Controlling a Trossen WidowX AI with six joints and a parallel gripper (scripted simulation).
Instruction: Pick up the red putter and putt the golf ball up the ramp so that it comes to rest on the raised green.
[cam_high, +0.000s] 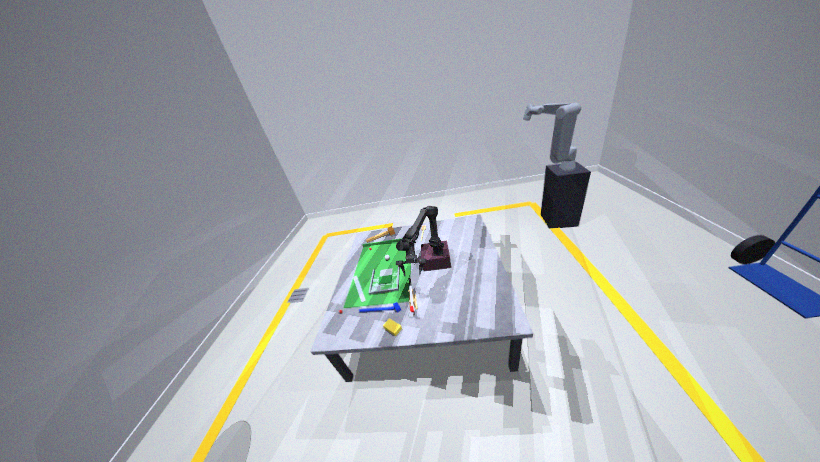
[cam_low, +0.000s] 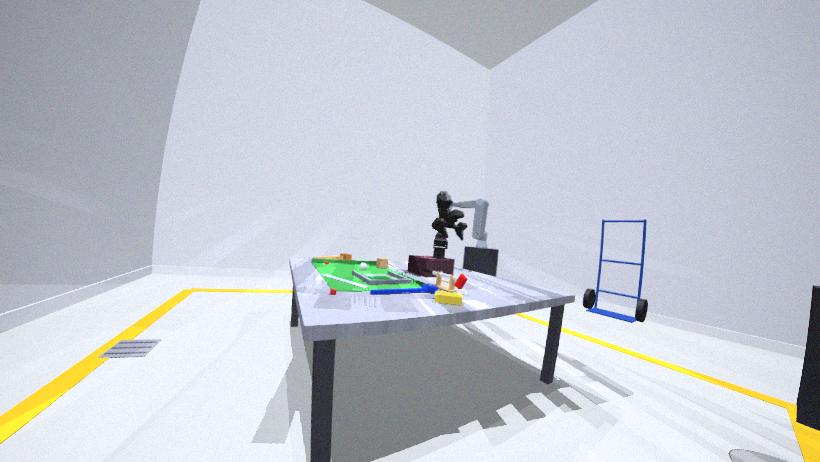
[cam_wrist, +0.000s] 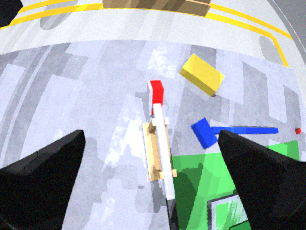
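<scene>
Wrist view. The gripper (cam_wrist: 156, 182) stood fully open and empty, its dark fingers at lower left and lower right of the frame. Between them, at frame centre, lay the red putter (cam_wrist: 160, 142) on a small wooden rack (cam_wrist: 154, 151): long axis near vertical in frame, red head uppermost. A blue putter (cam_wrist: 229, 130) lay right of it and a yellow block (cam_wrist: 202, 74) upper right, both apart from the approach. The golf ball (cam_high: 387, 257) appeared only in the top and exterior views, on the green mat (cam_high: 360, 274).

We see our wide-open gripper (cam_wrist: 153, 182) above the red putter (cam_wrist: 160, 136) resting on its wooden stand (cam_wrist: 154, 154), with a yellow block (cam_wrist: 202, 74) and blue putter (cam_wrist: 229, 131) beyond on the table (cam_wrist: 87, 95)
</scene>
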